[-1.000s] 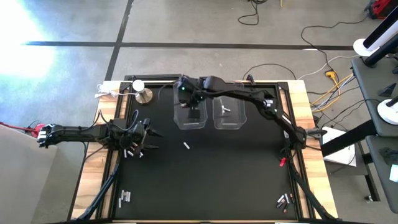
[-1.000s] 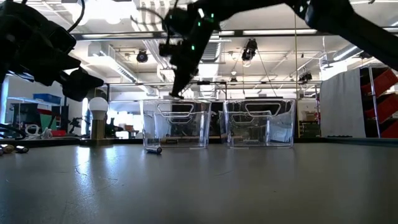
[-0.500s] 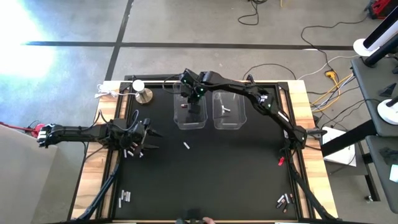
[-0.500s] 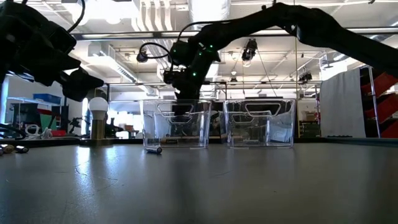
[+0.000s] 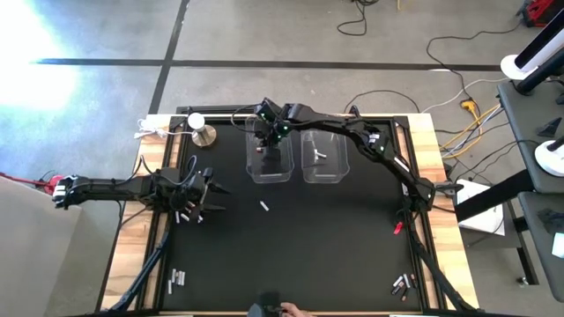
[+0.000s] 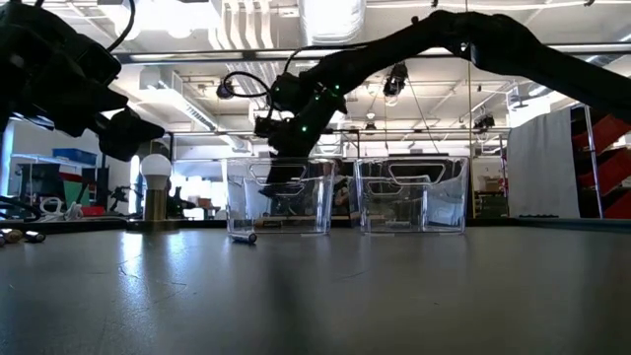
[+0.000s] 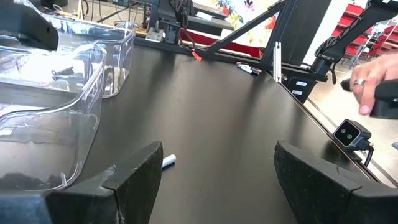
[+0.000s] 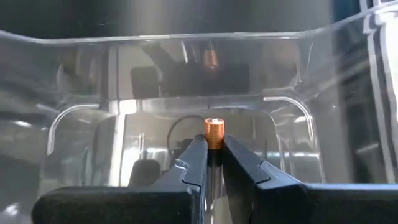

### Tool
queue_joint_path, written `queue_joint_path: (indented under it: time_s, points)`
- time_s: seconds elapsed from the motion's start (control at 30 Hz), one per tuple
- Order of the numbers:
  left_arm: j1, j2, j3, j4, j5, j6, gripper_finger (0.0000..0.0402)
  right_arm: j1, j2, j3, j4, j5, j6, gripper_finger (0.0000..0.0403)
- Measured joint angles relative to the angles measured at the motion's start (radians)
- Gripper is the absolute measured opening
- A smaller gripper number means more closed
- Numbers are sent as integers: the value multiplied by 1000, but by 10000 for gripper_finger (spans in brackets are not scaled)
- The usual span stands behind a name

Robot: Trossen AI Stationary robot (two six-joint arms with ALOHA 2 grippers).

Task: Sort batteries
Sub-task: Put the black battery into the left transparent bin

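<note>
Right wrist view shows the right claw clamped on one battery, copper-coloured end protruding just beyond the fingertips, held over the left clear bin, presumably so the cell drops inside when released. Beside that claw stands the second bin, holding a pale cell. The left claw waits, fingers spread wide, low over the table; a loose white battery lies just ahead of it.
</note>
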Motion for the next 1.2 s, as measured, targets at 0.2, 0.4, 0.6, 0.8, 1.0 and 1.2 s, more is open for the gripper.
queue_joint_path:
  time_s: [0.2, 0.4, 0.6, 0.8, 1.0, 1.2]
  points:
    - [0, 0, 0, 0, 0, 0, 284, -2, 1, -54, 58, 2, -1, 28]
    - [0, 0, 0, 0, 0, 0, 284, 2, 0, -102, 61, 3, 16, 28]
    - [0, 0, 0, 0, 0, 0, 284, 5, 0, -113, 66, 11, 38, 28]
    - [0, 0, 0, 0, 0, 0, 284, 5, 0, -111, 65, 10, 26, 29]
    - [0, 0, 0, 0, 0, 0, 284, 7, 0, -111, 51, 11, 37, 29]
    - [0, 0, 0, 0, 0, 0, 284, 18, -2, -111, 12, 11, 43, 29]
